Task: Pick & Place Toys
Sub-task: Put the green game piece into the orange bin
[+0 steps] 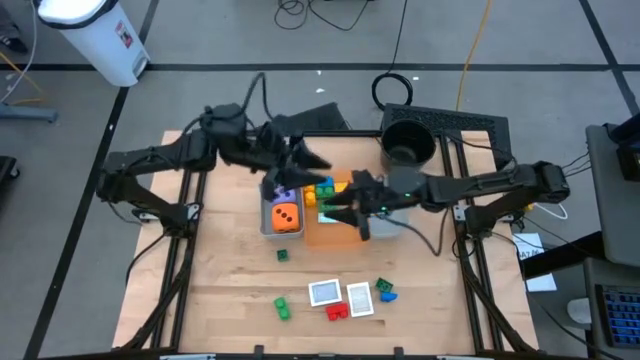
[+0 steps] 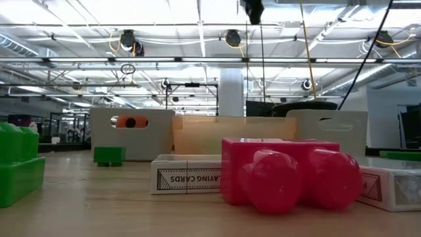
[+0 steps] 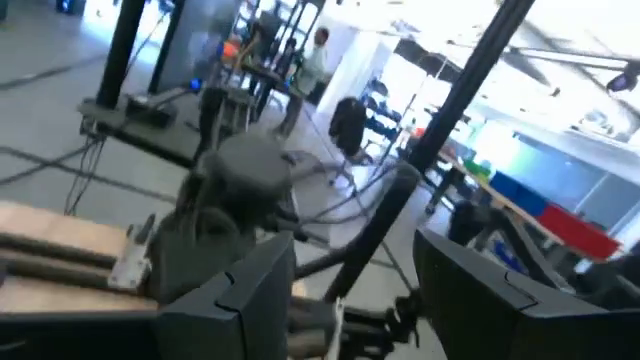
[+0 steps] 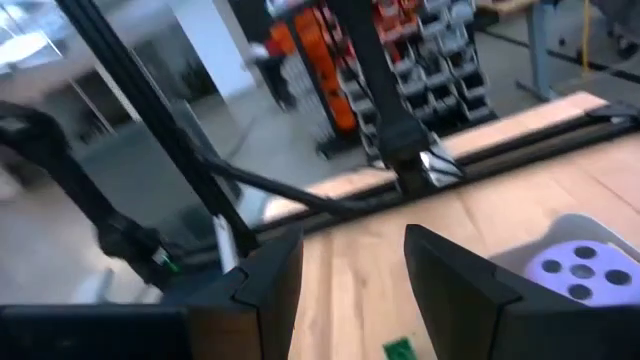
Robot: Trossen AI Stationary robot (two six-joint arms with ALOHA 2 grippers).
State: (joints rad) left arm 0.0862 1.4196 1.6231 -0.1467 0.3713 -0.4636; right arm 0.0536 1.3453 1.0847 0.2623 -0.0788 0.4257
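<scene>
My left gripper (image 1: 305, 160) hangs open and empty above the far end of a grey tray (image 1: 268, 222). The tray holds an orange spotted die (image 1: 286, 216) and a purple spotted die (image 1: 284, 194). In the left wrist view its fingers (image 3: 355, 270) stand apart with nothing between them. My right gripper (image 1: 345, 205) is open and empty above the orange tray (image 1: 325, 232), near yellow, blue and green bricks (image 1: 330, 188). Its wrist view (image 4: 355, 260) shows the purple die (image 4: 575, 265) close by. Loose bricks and cards lie on the near part of the table.
A black round bucket (image 1: 408, 145) stands at the far right. On the table lie a small green brick (image 1: 282, 255), a green brick (image 1: 283, 307), two cards (image 1: 325, 292), a red brick (image 1: 337, 310) and a green-blue brick (image 1: 384, 290). Another grey tray (image 1: 388, 228) sits under the right arm.
</scene>
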